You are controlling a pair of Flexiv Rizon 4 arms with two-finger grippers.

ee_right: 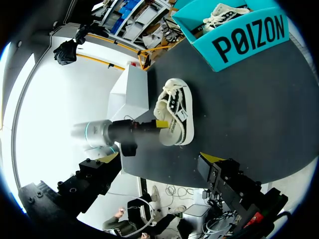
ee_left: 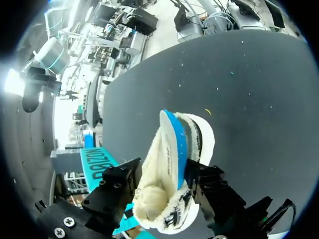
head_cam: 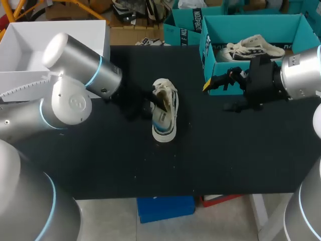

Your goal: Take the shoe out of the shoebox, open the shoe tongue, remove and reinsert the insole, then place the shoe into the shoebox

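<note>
A white low-top shoe [head_cam: 165,108] with dark stripes lies mid-table, heel toward the front edge. From the left, my left gripper [head_cam: 150,103] is at its tongue. In the left wrist view the tongue end of the shoe [ee_left: 164,209] sits between the spread black fingers [ee_left: 117,184] of my left gripper [ee_left: 163,172]. A blue-edged fleecy insole [ee_left: 172,144] stands in the shoe's opening. The gripper looks open around the shoe. My right gripper [head_cam: 216,84] hangs open and empty in front of the teal shoebox [head_cam: 206,52]. In its own view the shoe [ee_right: 175,112] lies well ahead of it.
A second white shoe [head_cam: 253,47] lies inside the teal shoebox [ee_right: 249,40]. Another teal box [head_cam: 183,27] stands behind it. A white open box [head_cam: 30,45] sits at the table's back left. Bare black tabletop [head_cam: 225,150] stretches in front of the shoe.
</note>
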